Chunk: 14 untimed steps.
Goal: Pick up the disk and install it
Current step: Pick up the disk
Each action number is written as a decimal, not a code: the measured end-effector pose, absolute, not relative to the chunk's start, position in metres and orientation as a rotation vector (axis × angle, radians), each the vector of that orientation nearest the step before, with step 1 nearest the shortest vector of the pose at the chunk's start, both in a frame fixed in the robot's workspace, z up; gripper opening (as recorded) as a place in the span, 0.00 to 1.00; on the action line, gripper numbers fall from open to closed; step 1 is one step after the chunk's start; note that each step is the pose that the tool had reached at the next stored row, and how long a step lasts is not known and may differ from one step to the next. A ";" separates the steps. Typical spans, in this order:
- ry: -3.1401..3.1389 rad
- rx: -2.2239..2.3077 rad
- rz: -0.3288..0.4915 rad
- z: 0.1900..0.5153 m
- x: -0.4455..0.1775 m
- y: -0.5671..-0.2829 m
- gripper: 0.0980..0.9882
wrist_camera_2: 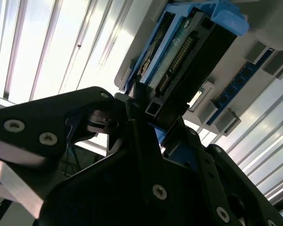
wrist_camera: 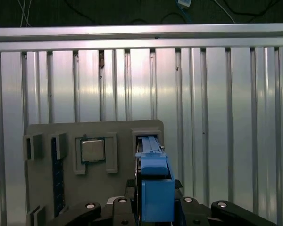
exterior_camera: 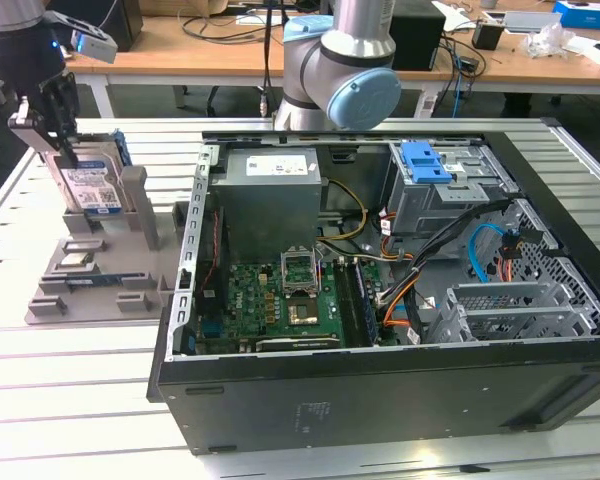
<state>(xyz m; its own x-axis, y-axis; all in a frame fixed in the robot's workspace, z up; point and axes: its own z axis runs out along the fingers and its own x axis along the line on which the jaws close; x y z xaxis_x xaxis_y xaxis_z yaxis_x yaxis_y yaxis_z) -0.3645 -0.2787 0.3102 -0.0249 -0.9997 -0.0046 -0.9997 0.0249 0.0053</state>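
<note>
Exterior view, from its left: the tool (exterior_camera: 64, 155) hangs straight above the grey fixture (exterior_camera: 80, 290), which sits on the slatted table (exterior_camera: 40, 390) just beside the computer case (exterior_camera: 380, 400), on that view's left of it. The disk (exterior_camera: 92, 188) stands on edge in a slot of this fixture, label face showing, blue frame around it. Its long axis runs upright, in line with the tool. In the second wrist view its connector end (wrist_camera_2: 179, 61) points up at the tool. The tool is closed narrow onto the disk's upper edge, with one jaw on each flat face. In the first wrist view the blue frame (wrist_camera: 153, 174) fills the gap between them. The disk's lower part sits in the slot, so it reads as gripped but not yet lifted out.

Further to the exterior view's right, the case lies open with its board showing. In the part of the case farthest from the fixture, a blue bracket (exterior_camera: 425, 160) sits on top of a metal drive cage (exterior_camera: 450, 200), well apart from the disk.
</note>
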 end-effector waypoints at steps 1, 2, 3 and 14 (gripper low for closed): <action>-2.249 2.193 -0.011 0.313 -0.364 -0.278 0.30; -2.248 2.193 -0.011 0.316 -0.364 -0.278 0.30; -2.249 2.193 -0.011 0.318 -0.364 -0.278 0.30; -2.248 2.193 -0.011 0.343 -0.364 -0.276 0.30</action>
<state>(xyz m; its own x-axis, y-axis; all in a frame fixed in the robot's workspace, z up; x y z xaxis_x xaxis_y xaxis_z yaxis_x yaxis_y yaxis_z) -0.3645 -0.2759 0.3434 -0.0248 -0.9997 -0.0045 -0.9997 0.0248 0.0054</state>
